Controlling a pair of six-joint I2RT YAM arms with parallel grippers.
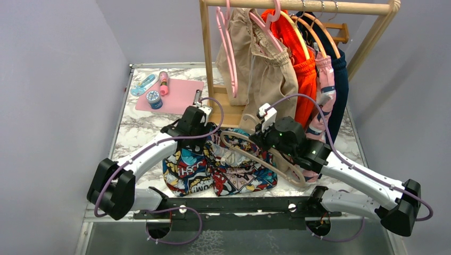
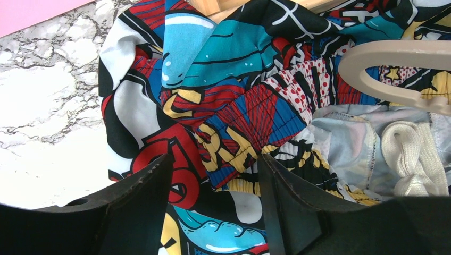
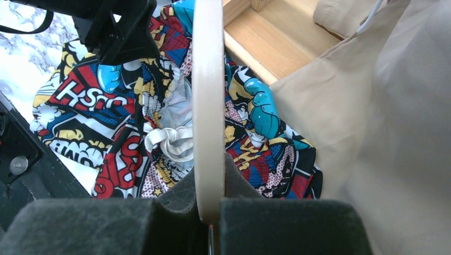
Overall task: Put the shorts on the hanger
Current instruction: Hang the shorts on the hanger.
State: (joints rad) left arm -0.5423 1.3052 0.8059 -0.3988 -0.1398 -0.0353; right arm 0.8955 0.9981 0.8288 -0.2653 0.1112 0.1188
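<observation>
Clamping the hanger (image 3: pixel 208 79), your right gripper (image 3: pixel 208 199) sets its frame over the shorts (image 3: pixel 119 159) — heaped at the table's (image 1: pixel 139 130) near edge. Your left gripper (image 2: pixel 213 166) gapes over the waistband (image 2: pixel 255 114), likely to lift it.

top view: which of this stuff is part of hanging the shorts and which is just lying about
Job:
- shorts
- hanger
- right gripper, shut on the hanger
- left gripper, open over the shorts

Lying about:
- pink mat with a tin and tube
- rack, with beige shorts, orange garment, pink hangers
</observation>
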